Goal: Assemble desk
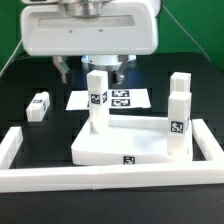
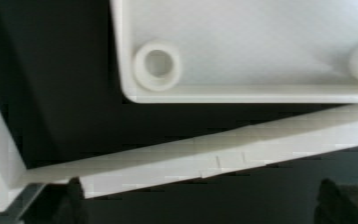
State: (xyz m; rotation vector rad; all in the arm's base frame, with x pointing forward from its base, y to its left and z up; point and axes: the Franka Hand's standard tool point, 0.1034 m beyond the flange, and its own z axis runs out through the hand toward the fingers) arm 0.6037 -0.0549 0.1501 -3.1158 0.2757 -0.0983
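- the tabletop lies inside the border frame, three legs standing in it: one leg at its back, two on the exterior view's right.
- a loose leg lies well apart on the table.
- gripper hangs above the frame's front bar, fingers apart, holding nothing.
- risk: descending off-centre could knock that bar askew.

Lab bench: marker board, black table
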